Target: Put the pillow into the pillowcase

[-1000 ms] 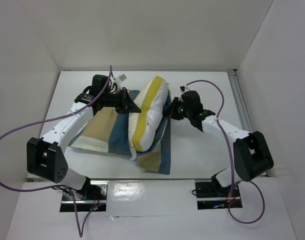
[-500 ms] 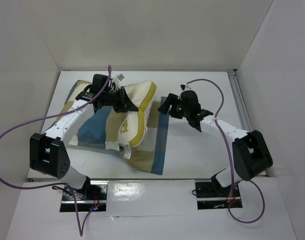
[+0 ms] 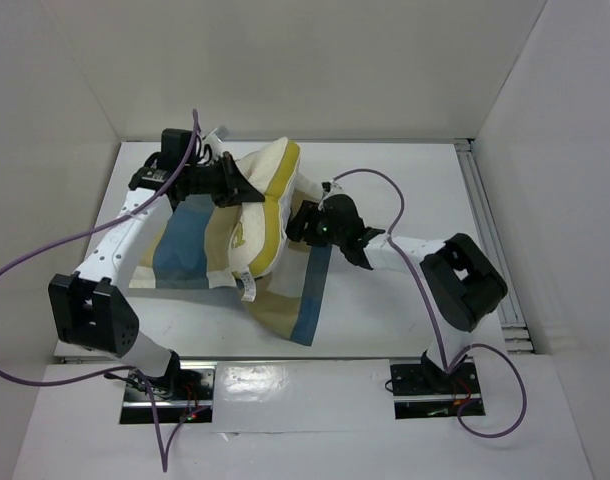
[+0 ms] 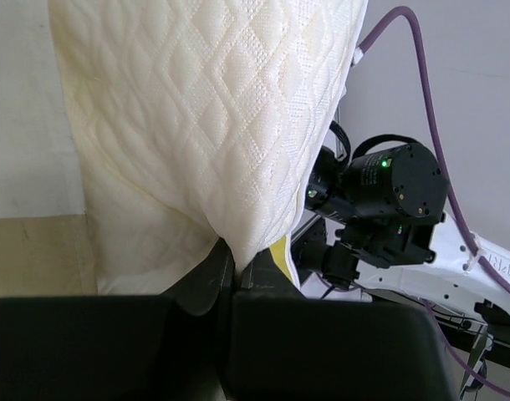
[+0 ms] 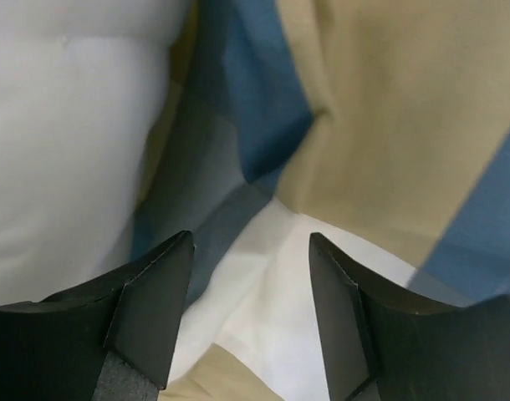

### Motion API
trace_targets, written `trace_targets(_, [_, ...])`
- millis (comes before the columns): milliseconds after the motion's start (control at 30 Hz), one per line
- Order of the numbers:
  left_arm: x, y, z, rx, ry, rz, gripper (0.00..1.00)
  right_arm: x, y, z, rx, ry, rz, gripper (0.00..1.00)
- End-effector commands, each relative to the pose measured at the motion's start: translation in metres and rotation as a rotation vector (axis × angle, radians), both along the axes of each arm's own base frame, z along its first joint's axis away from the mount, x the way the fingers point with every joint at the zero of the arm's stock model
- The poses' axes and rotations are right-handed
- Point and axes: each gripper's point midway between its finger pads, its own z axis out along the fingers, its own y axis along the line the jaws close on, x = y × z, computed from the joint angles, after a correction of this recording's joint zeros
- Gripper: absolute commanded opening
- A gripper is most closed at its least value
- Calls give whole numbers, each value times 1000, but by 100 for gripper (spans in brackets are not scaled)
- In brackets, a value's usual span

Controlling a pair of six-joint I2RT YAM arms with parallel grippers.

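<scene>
The cream pillow (image 3: 268,200) with its yellow edge band hangs bunched over the checked blue, tan and cream pillowcase (image 3: 180,248), which is spread on the white table. My left gripper (image 3: 241,191) is shut on a fold of the quilted pillow (image 4: 213,125) at its back left; the jaws (image 4: 232,261) pinch the fabric tightly. My right gripper (image 3: 298,222) is open at the pillow's right edge, low over the pillowcase (image 5: 389,109). Nothing sits between its fingertips (image 5: 251,309); cream and blue cloth lies just below them.
White walls enclose the table on three sides. A metal rail (image 3: 482,210) runs along the right edge. Purple cables (image 3: 45,260) loop from both arms. The pillow's white tag (image 3: 247,288) hangs at its near corner. The right arm's wrist (image 4: 389,196) is close beside the pillow.
My left gripper moved the pillow slightly up, back and left, and it still hangs bunched from the jaws. My right gripper opened and moved left to the pillow's edge.
</scene>
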Motion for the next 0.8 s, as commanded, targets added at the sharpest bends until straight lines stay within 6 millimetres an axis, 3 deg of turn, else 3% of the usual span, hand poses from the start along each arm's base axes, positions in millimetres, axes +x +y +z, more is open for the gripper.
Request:
trace_targets(0, [-13,-3,49,-67,-108,-52,0,28,24,44,109,-131,-14,64])
trace_targets(133, [-9,2,47,-55,-110,-27,0,41,32,38,100,-141,-19,63])
trace_targets(200, [-9,2,47,-55,-110,-27,0,52,42,33,101,-136,-10,71])
trace_targets(267, [-10,2,50,-56,-119,-27,0,56,51,29,100,-135,-1,71])
trace_targets(400, [-13,2,42,-58,-95,-34,0,80,52,3,29,-104,-44,71])
trace_targets(533, [-15,1,40,-62,-85,-41,0,96,46,-19,-49,-62,-115,47])
trace_targets(567, [-17,1,43,-64,-96,-42,0,96,40,-26,-88,-57,-156,26])
trace_targets(667, [-14,3,41,-49,-98,-22,0,93,21,-16,-109,-82,-221,4])
trace_targets(767, [-10,11,32,-35,-84,0,0,83,12,4,-86,-113,-234,1])
